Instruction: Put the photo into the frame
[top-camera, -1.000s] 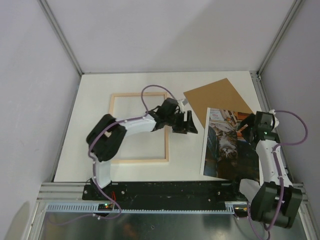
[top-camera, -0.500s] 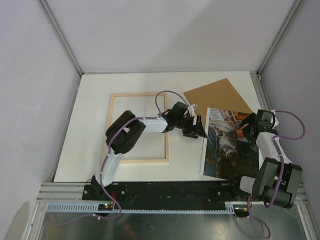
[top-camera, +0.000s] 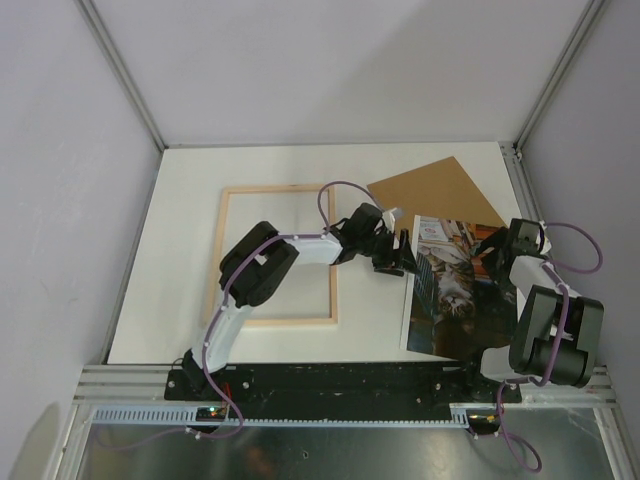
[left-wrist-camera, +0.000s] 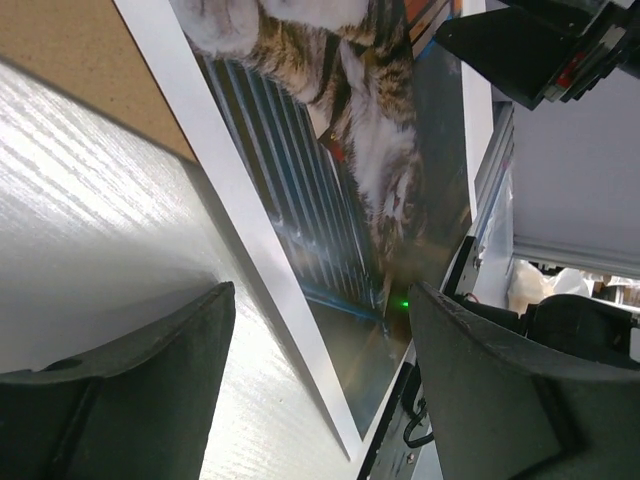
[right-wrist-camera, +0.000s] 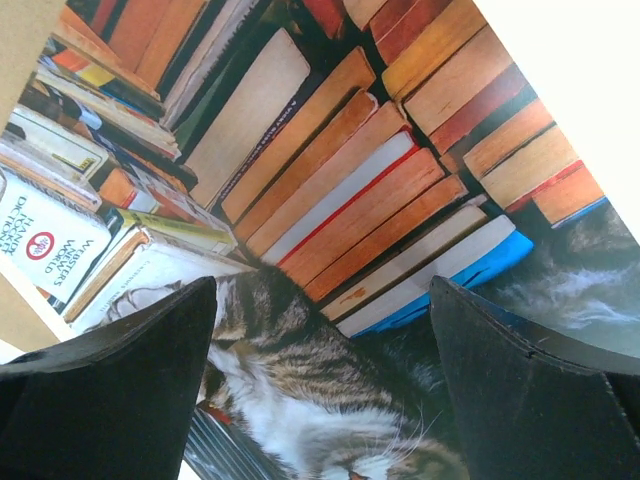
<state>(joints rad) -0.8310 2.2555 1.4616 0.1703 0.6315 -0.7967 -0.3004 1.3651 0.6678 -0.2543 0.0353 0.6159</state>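
The photo (top-camera: 455, 295), a glossy print of a grey-white cat among books, lies flat at the table's right front; its top overlaps the brown backing board (top-camera: 435, 195). The frame (top-camera: 222, 262) lies pale-wood side up at centre left. My left gripper (top-camera: 403, 255) is open at the photo's left edge; in the left wrist view its fingers (left-wrist-camera: 150, 390) straddle the photo's white border (left-wrist-camera: 255, 270). My right gripper (top-camera: 487, 258) is open, low over the photo's upper right part; the right wrist view shows books and cat (right-wrist-camera: 330, 260) between its fingers (right-wrist-camera: 110, 400).
The right table edge and metal rail (top-camera: 525, 200) run close beside the right arm. The left arm (top-camera: 290, 250) stretches across the frame's right side. White table surface (top-camera: 260, 170) shows behind the frame.
My left gripper has moved right, from beside the frame to the photo's left edge. My right arm has folded in closer over the photo's upper right.
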